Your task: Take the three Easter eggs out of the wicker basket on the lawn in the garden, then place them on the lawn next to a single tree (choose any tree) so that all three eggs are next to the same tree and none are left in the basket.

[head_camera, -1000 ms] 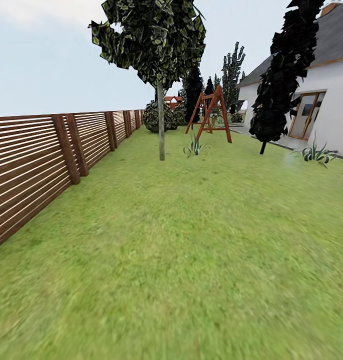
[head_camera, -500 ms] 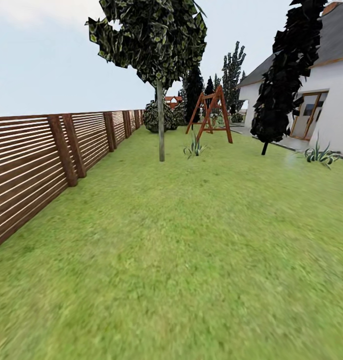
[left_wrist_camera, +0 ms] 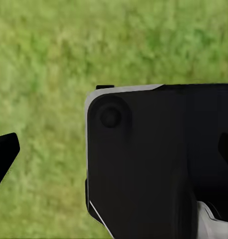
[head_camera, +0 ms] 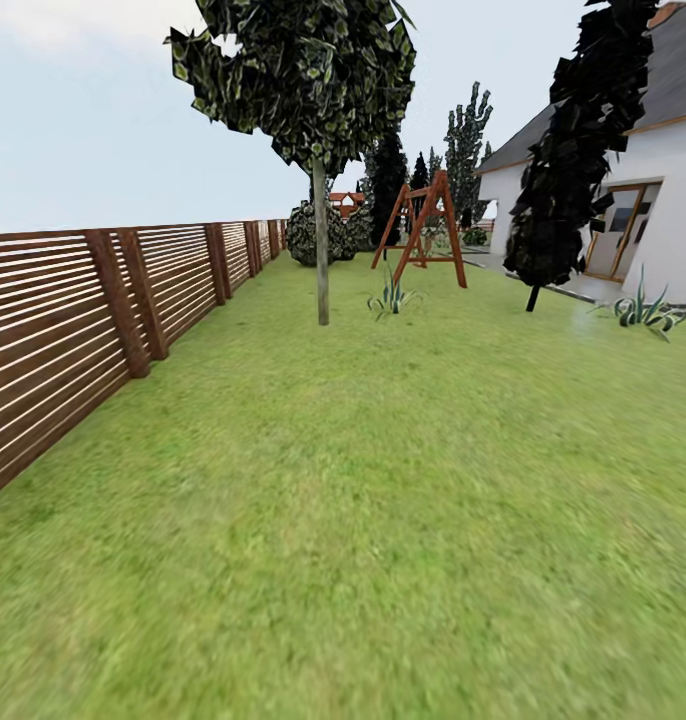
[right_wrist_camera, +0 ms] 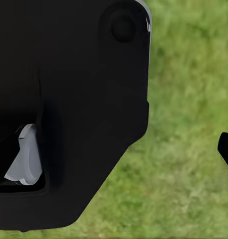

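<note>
Tree (head_camera: 321, 250) trunk upright on lawn (head_camera: 383, 480).

Each wrist camera is facing downward, a dark robot body part (left_wrist_camera: 158, 164) blocking much of it; one black fingertip (left_wrist_camera: 4, 154) is showing at each frame edge.

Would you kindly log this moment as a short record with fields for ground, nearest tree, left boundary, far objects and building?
ground: lawn, mottled green grass
nearest tree: tree, thin pale trunk, dark crown, standing ahead on the grass
left boundary: brown slatted fence
far objects: wooden swing frame; spiky plant beside the tree
building: white house, at right
</note>
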You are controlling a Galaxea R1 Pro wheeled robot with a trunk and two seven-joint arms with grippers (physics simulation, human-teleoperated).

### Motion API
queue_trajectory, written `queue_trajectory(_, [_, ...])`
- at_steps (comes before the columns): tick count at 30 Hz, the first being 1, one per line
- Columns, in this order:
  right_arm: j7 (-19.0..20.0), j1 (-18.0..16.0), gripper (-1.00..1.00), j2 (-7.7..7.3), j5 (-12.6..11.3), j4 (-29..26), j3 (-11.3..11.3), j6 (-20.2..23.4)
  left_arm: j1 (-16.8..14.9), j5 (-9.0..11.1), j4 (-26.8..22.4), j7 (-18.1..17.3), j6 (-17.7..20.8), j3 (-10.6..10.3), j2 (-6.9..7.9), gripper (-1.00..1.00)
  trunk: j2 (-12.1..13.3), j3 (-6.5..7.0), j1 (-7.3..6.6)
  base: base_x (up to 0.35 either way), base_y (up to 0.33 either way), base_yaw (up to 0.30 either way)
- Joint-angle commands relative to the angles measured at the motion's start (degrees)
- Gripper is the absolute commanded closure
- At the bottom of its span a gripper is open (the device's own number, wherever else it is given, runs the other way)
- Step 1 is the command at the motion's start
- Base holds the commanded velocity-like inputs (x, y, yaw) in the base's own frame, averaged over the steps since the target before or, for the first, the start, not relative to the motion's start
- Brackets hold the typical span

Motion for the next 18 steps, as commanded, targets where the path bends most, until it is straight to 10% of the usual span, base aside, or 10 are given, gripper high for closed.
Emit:
queue_trajectory(1, [-0.1,0.0,-1.0,0.01,0.0,0.0,0.0,-0.2,0.0,0.0,0.0,0.0,-0.2,0.0,0.01,-1.0,-0.1,-0.11,0.06,0.304,0.0,0.0])
queue_trajectory(18, [-0.1,0.0,-1.0,0.02,0.0,0.0,0.0,-0.2,0.0,0.0,0.0,0.0,-0.2,0.0,0.02,-1.0,-0.1,-0.11,0.06,0.304,0.0,0.0])
